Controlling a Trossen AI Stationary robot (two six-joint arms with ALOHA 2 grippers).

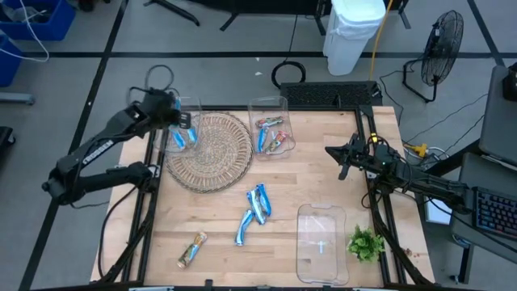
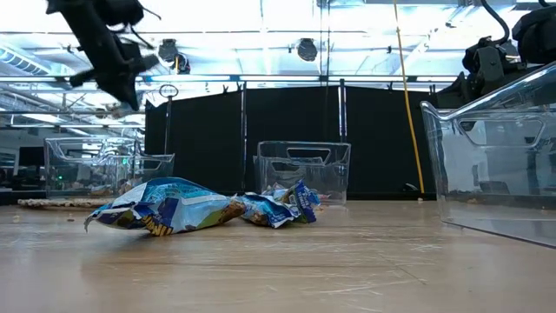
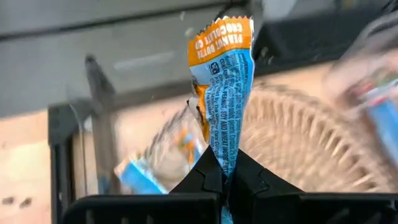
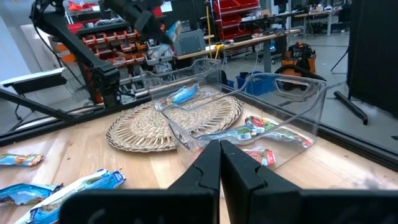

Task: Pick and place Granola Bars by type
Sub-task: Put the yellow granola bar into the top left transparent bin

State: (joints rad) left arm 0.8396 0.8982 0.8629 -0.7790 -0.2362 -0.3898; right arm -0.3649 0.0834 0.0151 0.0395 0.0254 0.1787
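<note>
- I am holding a blue bar (image 3: 222, 87) by its lower end, my left gripper (image 3: 225, 177) pinched tight on the wrapper so it is hanging upright and clear for the drop.
- I am hovering over the left bin (image 1: 179, 129) at about ten o'clock on the table, just beside the wicker mat (image 1: 208, 150); blue bars are lying in it already (so like is joining like, I judge).
- The middle bin (image 1: 271, 133) at twelve o'clock is taking the mixed reddish wrappers.
- Loose bars (image 1: 255, 210) are waiting near six o'clock, one brownish bar (image 1: 192, 249) at seven.
- My right gripper (image 4: 221, 163) is idling at three o'clock, fingers closed on nothing.
- The near bin (image 1: 322, 242) is sitting at five o'clock beside the sprig (image 1: 365, 243).
</note>
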